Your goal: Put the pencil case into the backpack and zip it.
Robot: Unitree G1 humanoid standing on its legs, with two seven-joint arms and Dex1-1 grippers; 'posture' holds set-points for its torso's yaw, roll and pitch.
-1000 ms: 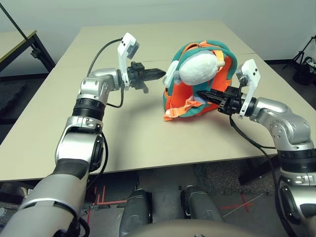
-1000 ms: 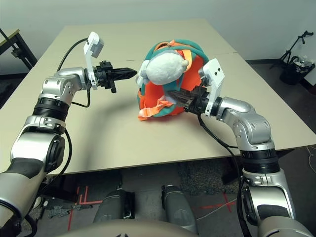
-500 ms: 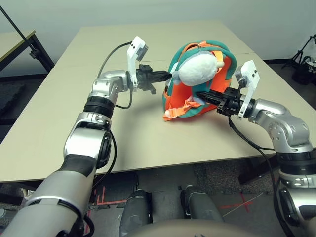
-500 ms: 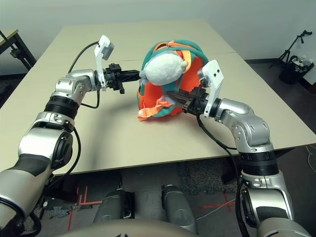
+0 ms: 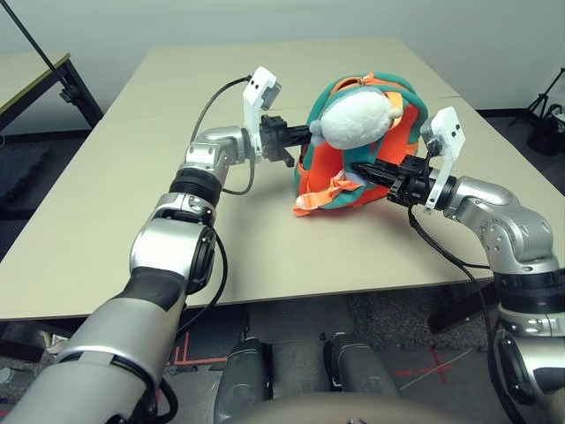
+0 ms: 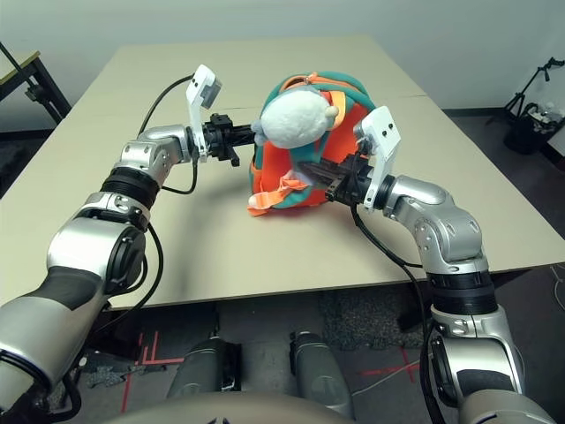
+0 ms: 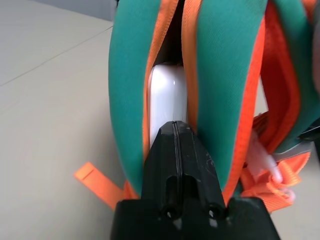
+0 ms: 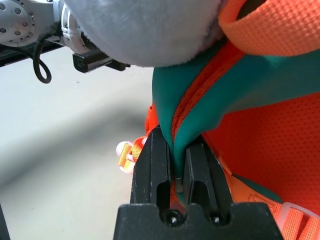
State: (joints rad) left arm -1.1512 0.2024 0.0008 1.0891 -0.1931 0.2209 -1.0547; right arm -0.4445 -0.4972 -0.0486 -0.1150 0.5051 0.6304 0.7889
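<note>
Pressed together, with nothing seen between them, the jaws of the black two-fingered left gripper [image 7: 176,125] are pointed into the side opening of the small orange backpack with teal trim [image 5: 331,168]. By the black two-fingered right gripper [image 8: 178,134], a fold of the backpack's teal fabric is clamped between the fingers, low on the bag.

The flat white case with rounded corners [image 7: 167,95] is seen inside the backpack, standing on edge in the gap between two orange-bordered teal sides. The gap is left unclosed along this stretch, so that the narrow edge of the case is exposed. The left gripper's tips are placed right at the case; whether it is touched cannot be told.

The backpack is stood upright on the pale beige table [image 5: 247,256], between the two grippers. Its upper front is partly covered by the rounded grey-white plush animal [image 5: 355,120], held above the right gripper's fingers. Near the bag's base, an orange webbing strap [image 6: 281,193] is bunched. Beyond the table, on the robot's right, a black tripod [image 6: 530,84] and a black bin [image 6: 530,132] are seen close to each other on the floor.
</note>
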